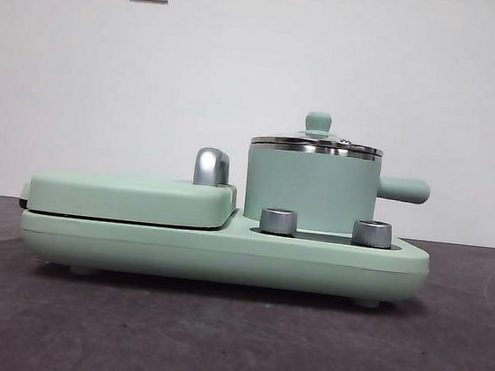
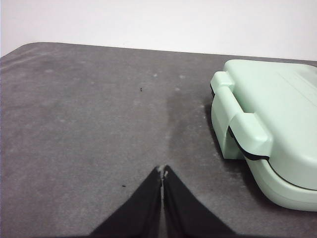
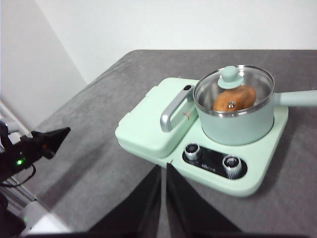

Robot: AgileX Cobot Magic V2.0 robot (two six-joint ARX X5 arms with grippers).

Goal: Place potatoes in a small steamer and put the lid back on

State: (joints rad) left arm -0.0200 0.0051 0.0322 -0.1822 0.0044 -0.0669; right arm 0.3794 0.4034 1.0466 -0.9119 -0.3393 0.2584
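Observation:
The small steamer (image 1: 311,190) (image 3: 237,121), a mint-green pot with a stubby side handle, stands on the right half of the cooker base. The lid (image 1: 316,143) (image 3: 234,84) sits on its rim, knob up. Through the glass in the right wrist view, the orange-brown potato (image 3: 235,98) lies inside the pot. My left gripper (image 2: 162,172) is shut and empty over bare table, off the griddle end of the cooker. Raised and well back from the cooker's knob side, my right gripper (image 3: 164,167) is shut and empty. Neither gripper shows in the front view.
The mint-green cooker base (image 1: 223,254) carries a closed flat griddle cover (image 1: 131,195) (image 2: 277,124) with a steel handle (image 1: 211,166) (image 3: 173,109). Two steel knobs (image 1: 279,221) (image 1: 373,233) face front. The left arm (image 3: 34,146) shows dark at the right wrist view's edge.

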